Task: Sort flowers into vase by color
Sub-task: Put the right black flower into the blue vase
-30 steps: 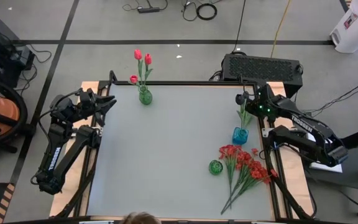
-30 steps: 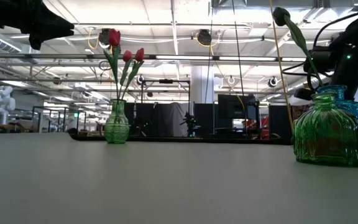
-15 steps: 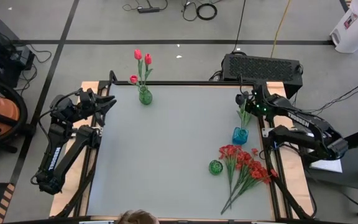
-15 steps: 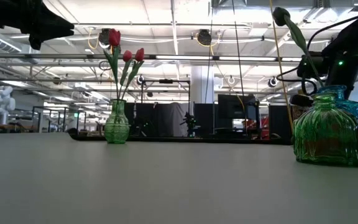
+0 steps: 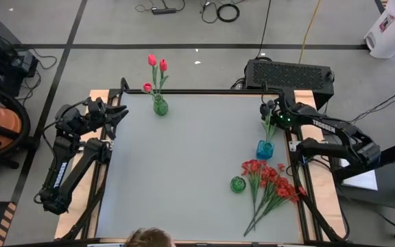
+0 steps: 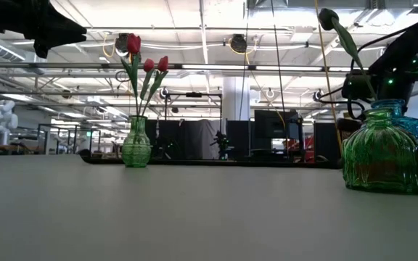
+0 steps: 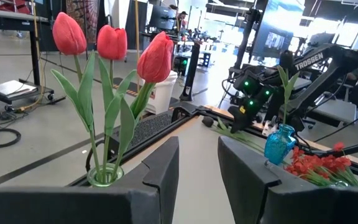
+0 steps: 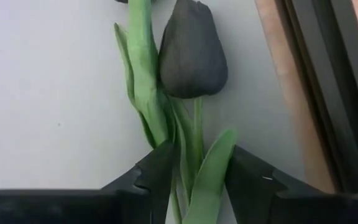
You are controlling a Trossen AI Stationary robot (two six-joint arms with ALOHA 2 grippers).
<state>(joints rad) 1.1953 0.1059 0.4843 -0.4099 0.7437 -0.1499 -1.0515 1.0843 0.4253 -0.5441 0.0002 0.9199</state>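
From above, the right gripper [image 5: 271, 118] is low over the table behind the blue vase [image 5: 265, 149], closing on a black tulip [image 5: 269, 127] lying there; the red blossoms [image 5: 271, 180] are lying below it on the table [image 5: 184, 171]; the left gripper [image 5: 118, 113] is waiting, spread and empty, beside the red tulips [image 5: 155, 68] (in their green vase [image 5: 160, 106]). In the right wrist view, the fingers [image 8: 160, 168] are pressing the stem and leaves, the black bud just ahead.

The table's [image 5: 184, 171] wide middle lay open; 3 vases [image 5: 160, 106] and a red bunch [image 5: 273, 182] crowded its far-left and right edges.
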